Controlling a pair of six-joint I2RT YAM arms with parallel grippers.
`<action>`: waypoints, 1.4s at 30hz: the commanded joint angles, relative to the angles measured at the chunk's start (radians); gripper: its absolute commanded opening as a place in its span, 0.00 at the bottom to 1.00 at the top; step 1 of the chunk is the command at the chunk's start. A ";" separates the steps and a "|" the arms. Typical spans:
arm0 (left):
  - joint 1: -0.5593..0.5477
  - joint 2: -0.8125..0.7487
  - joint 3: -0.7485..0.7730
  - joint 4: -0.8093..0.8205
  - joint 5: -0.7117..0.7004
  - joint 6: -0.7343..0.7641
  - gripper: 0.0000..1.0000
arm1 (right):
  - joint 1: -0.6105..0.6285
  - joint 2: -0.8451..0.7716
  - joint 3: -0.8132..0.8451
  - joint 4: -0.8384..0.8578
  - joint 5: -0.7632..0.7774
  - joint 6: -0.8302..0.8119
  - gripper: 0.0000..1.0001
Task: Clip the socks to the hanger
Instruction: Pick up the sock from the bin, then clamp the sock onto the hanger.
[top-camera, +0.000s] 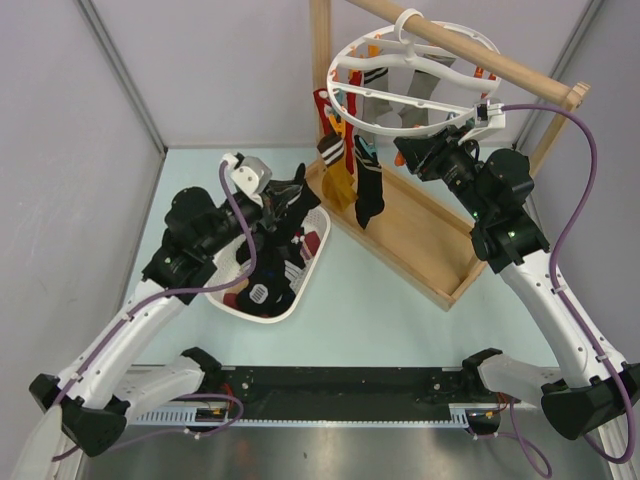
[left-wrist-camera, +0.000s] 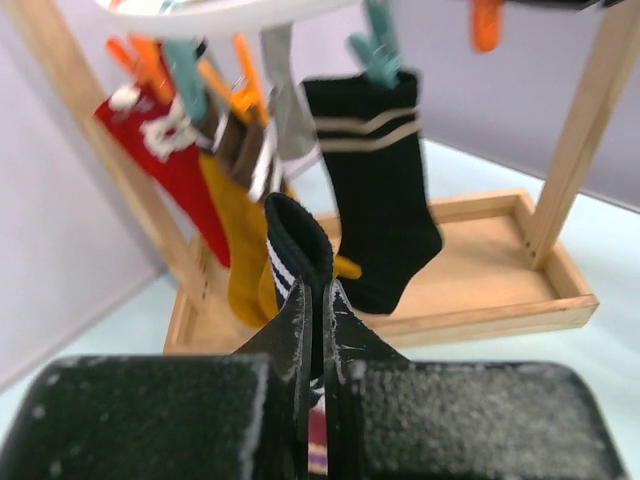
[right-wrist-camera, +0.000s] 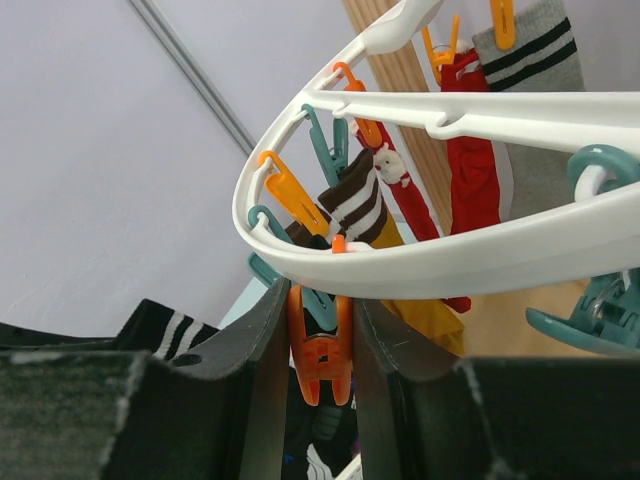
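Observation:
The white ring hanger (top-camera: 345, 78) hangs from a wooden rail, with several socks clipped on: red (left-wrist-camera: 170, 170), mustard (left-wrist-camera: 240, 245), grey (left-wrist-camera: 290, 100) and a black one with tan stripes (left-wrist-camera: 375, 190). My left gripper (top-camera: 285, 205) is shut on a black sock with white stripes (left-wrist-camera: 298, 240) and holds it up above the basket, short of the hanger. My right gripper (right-wrist-camera: 320, 330) sits just under the hanger ring (right-wrist-camera: 450, 265), its fingers pressed on both sides of an orange clip (right-wrist-camera: 320, 345). More dark socks (top-camera: 270, 285) lie in the basket.
A white basket (top-camera: 308, 272) stands under the left gripper. The wooden frame's tray base (top-camera: 430, 250) and upright post (top-camera: 320, 60) stand right of it, with the rail (top-camera: 480, 55) above. Teal and orange clips (right-wrist-camera: 290, 195) hang free round the ring. Grey walls close in both sides.

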 joint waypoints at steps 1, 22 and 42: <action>-0.081 0.012 0.070 0.090 -0.024 0.065 0.00 | -0.005 0.001 0.040 0.035 0.021 0.012 0.00; -0.367 0.336 0.206 0.343 -0.246 0.034 0.00 | -0.006 -0.004 0.040 0.044 0.033 0.025 0.00; -0.403 0.516 0.340 0.352 -0.391 -0.038 0.00 | 0.015 -0.008 0.040 0.034 0.137 0.037 0.00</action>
